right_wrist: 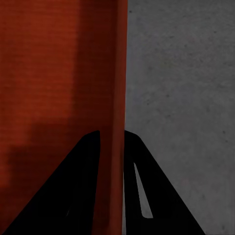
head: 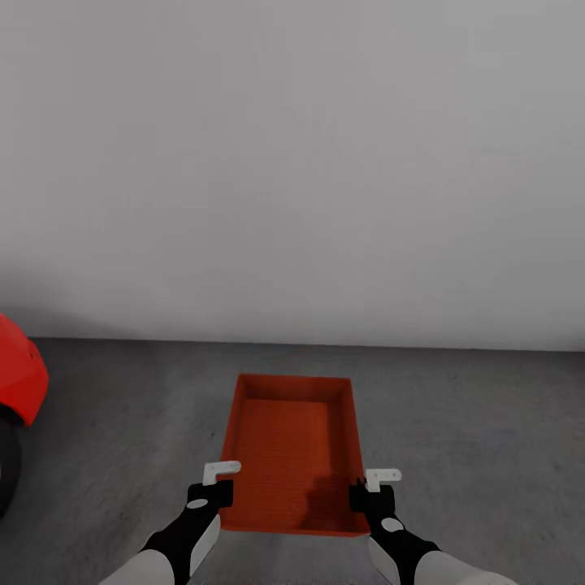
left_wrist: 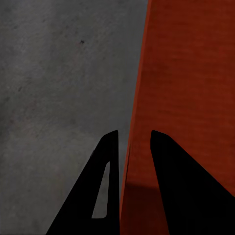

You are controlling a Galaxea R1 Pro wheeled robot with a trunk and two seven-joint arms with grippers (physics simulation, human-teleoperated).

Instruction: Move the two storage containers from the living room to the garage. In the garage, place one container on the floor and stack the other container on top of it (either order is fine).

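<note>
One orange-red storage container (head: pixel 292 439) lies lengthwise in front of me over the dark grey garage floor (head: pixel 471 422); whether it touches the floor I cannot tell. My left gripper (head: pixel 218 491) is shut on its left wall near the close corner. In the left wrist view the black fingers (left_wrist: pixel 110 161) straddle that thin wall of the container (left_wrist: pixel 191 73). My right gripper (head: pixel 367 491) is shut on the right wall, which runs between its fingers (right_wrist: pixel 132 161) in the right wrist view, with the container's ribbed inside (right_wrist: pixel 54 63) beside them. The second container is out of view.
A plain white-grey wall (head: pixel 292 162) rises just beyond the container's far end. The nose of a shiny red car (head: pixel 16 382) and its dark tyre (head: pixel 6 471) sit at the left edge. Bare floor stretches to the right.
</note>
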